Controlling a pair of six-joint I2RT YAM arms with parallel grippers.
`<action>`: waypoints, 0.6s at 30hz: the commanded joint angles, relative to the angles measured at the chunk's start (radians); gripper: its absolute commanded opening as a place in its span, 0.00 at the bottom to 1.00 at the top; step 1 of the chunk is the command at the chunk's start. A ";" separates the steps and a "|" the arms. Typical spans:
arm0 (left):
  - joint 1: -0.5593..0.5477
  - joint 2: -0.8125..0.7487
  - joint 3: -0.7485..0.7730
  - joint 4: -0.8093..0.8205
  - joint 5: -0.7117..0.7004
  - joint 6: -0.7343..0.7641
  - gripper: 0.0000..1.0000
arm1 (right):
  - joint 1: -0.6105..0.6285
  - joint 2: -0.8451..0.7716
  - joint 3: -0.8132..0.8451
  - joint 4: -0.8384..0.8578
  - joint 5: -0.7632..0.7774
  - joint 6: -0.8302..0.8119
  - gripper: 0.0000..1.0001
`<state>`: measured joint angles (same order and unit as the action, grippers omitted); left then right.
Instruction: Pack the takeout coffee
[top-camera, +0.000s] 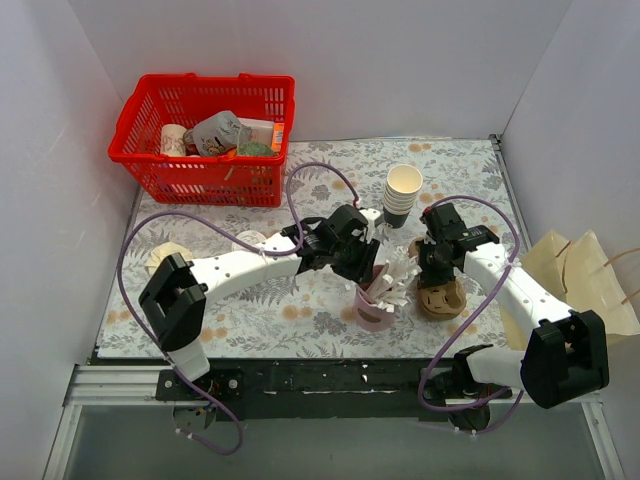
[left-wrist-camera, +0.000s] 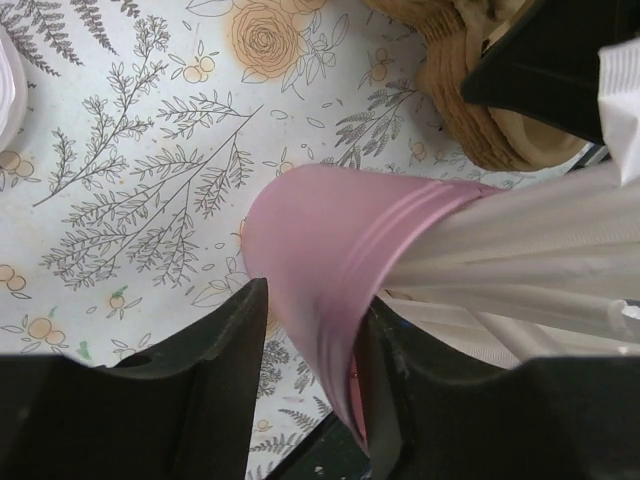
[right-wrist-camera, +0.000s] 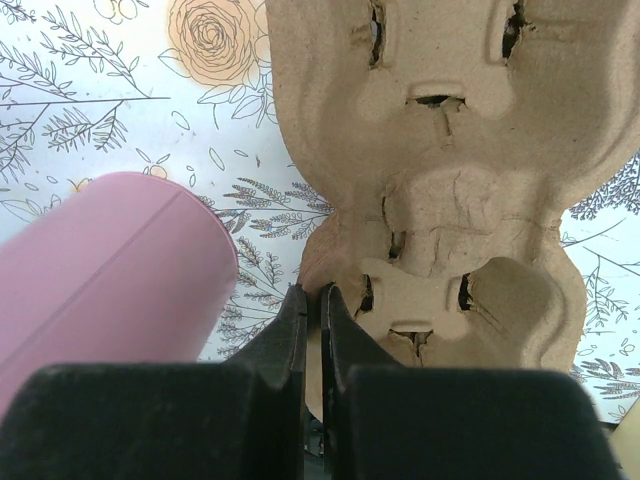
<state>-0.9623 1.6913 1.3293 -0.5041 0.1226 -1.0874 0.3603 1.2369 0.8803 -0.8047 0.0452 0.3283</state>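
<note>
With left gripper (left-wrist-camera: 318, 305) astride the pink cup (left-wrist-camera: 320, 230) wall, clamp unclear, and right gripper (right-wrist-camera: 313, 300) pinched on the pulp carrier (right-wrist-camera: 450, 150), treat the takeout coffee (top-camera: 247, 240), seemingly white-lidded behind the left arm (top-camera: 230, 270), as sloshy, crushable: hold mid-wall, under the lid.

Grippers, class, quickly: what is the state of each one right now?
Left gripper: jaws astride the pink cup; whether it grips cannot be told.
Right gripper: closed, pinching the edge of the cardboard carrier.

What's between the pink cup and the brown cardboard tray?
Bare flowered tablecloth and the right gripper at the edge of the cardboard tray; the right wrist view shows this.
</note>
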 joint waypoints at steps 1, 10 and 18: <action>-0.029 -0.004 0.060 -0.076 -0.145 0.027 0.30 | -0.004 -0.017 0.005 0.036 -0.024 -0.018 0.01; -0.041 -0.117 0.131 -0.138 -0.272 -0.026 0.00 | -0.007 -0.042 0.005 0.035 -0.005 -0.021 0.01; 0.023 0.020 0.382 -0.474 -0.666 -0.169 0.00 | -0.017 -0.051 -0.004 0.042 0.005 -0.028 0.01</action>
<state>-0.9962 1.6650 1.5692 -0.8051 -0.2890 -1.1568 0.3523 1.2140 0.8783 -0.8036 0.0463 0.3119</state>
